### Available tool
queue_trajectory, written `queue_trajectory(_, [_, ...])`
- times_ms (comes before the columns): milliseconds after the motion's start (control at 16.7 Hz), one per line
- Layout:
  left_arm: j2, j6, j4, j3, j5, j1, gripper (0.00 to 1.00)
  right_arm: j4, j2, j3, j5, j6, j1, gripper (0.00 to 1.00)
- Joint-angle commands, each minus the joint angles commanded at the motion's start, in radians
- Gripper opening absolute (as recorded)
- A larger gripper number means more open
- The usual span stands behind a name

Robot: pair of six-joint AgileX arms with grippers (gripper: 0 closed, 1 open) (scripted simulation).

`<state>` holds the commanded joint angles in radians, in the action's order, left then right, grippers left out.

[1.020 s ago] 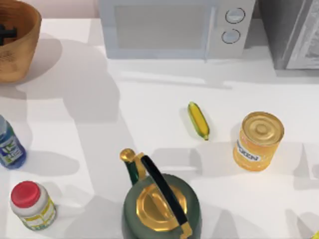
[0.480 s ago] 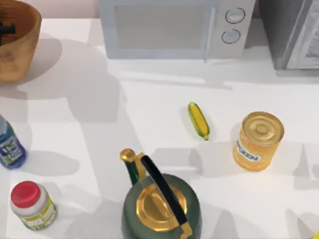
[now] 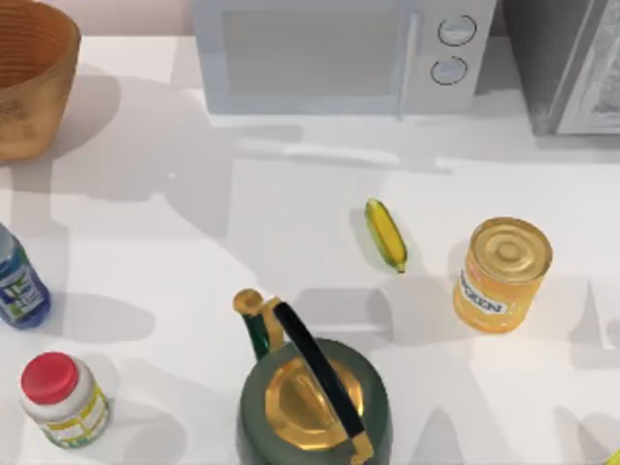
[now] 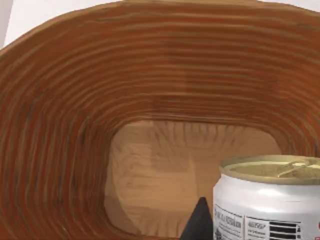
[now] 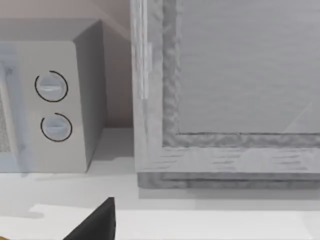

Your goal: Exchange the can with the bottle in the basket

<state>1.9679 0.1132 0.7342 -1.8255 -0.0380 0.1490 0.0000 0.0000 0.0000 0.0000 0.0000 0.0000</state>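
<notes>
White can (image 4: 267,200) upright, axis vertical, above basket (image 4: 75,125) floor beside left fingertip (image 4: 199,222); jaw state unreadable. Bottle (image 3: 17,283) upright at table's left edge.

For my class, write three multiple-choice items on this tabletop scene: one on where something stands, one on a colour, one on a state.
1. Where does the blue bottle stand?
A. in the basket
B. on the table at its left edge
C. beside the corn cob

2. What colour is the white jar's cap?
A. red
B. green
C. gold

3. What does the left wrist view show of the small can?
A. lying on its side
B. upright, with the basket's ribbed wall behind it
C. standing on the kettle

Key: B, it stands outside the basket; A, the cap is red; B, its top faces up.
</notes>
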Motion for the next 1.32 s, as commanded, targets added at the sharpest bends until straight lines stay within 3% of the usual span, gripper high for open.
queue_trajectory(600, [-1.24,-0.083,-0.472,1.122,0.051,-0.095,0.0,0.0,0.0,0.0,0.0,0.0,0.0,1.0])
queue_trajectory(840, [-1.641,-0.103,-0.614,1.501,0.051,-0.123,0.0,0.0,0.0,0.0,0.0,0.0,0.0,1.0])
queue_trajectory(1080, [-1.89,-0.112,-0.705,1.748,0.043,-0.142,0.0,0.0,0.0,0.0,0.0,0.0,0.0,1.0])
queue_trajectory(1320, [-1.968,-0.113,-0.734,1.826,0.038,-0.149,0.0,0.0,0.0,0.0,0.0,0.0,0.0,1.0])
